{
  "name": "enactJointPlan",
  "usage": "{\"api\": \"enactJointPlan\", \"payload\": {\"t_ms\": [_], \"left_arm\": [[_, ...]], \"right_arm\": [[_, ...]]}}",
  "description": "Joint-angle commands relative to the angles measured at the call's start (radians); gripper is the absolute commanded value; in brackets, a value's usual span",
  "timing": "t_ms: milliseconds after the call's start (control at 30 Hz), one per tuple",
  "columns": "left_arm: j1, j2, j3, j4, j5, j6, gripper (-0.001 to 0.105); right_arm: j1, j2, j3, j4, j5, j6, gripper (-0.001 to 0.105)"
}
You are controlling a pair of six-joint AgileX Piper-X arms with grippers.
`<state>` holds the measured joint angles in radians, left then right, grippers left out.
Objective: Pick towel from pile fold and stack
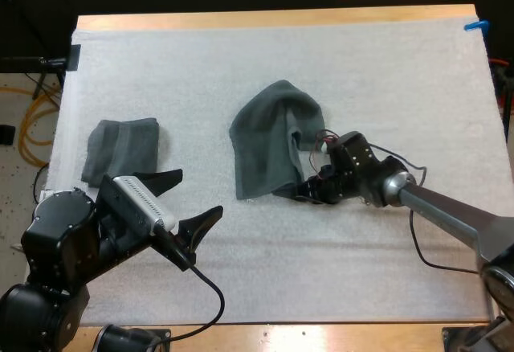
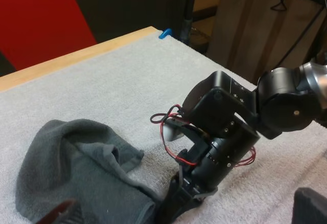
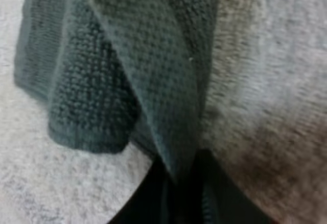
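- Crumpled towel [image 1: 269, 139] lies near the middle of the white mat [image 1: 361, 71] covering the worktop [image 1: 265, 18], partly doubled over on itself.
- Right tool [image 1: 303, 195] sits low at that towel's near right corner, clenched on a fold of cloth. The fabric is pinched between its black fingers [image 3: 219, 203].
- Left tool [image 1: 198, 192] is released, prongs spread, above bare mat at the front left and touching no cloth.
- Folded towel [image 1: 122, 149] rests flat at the mat's left side, near the left tool and well apart from the crumpled one.
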<state>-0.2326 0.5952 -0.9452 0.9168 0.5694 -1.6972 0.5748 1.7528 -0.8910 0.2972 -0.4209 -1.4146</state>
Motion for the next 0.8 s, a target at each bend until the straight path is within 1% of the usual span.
{"api": "enactJointPlan", "payload": {"t_ms": [0,67,167,267,400,600,667,767], "left_arm": [[-0.003,-0.001,-0.006,-0.002,0.010,-0.012,0.078],[-0.003,-0.001,-0.006,-0.002,0.010,-0.012,0.078],[-0.003,-0.001,-0.006,-0.002,0.010,-0.013,0.078],[-0.003,0.000,-0.006,-0.002,0.010,-0.031,0.078],[-0.003,0.026,-0.006,-0.002,0.010,-0.034,0.078],[-0.003,0.086,-0.006,-0.002,0.010,-0.066,0.078],[-0.003,0.104,-0.006,-0.002,0.010,-0.073,0.078],[-0.003,0.137,-0.006,-0.002,0.010,-0.073,0.078]], "right_arm": [[-0.002,-0.042,-0.003,0.020,0.027,-0.003,0.001],[-0.002,-0.080,-0.003,0.056,0.048,-0.016,0.001],[-0.002,-0.148,-0.003,0.127,0.052,-0.046,0.001],[-0.002,-0.222,-0.003,0.244,0.073,-0.067,0.001],[-0.002,-0.311,-0.003,0.404,0.137,-0.094,0.001],[-0.002,-0.370,-0.003,0.563,0.148,-0.116,0.001],[-0.002,-0.378,-0.003,0.597,0.184,-0.124,0.001],[-0.002,-0.392,-0.003,0.644,0.271,-0.138,0.001]]}}
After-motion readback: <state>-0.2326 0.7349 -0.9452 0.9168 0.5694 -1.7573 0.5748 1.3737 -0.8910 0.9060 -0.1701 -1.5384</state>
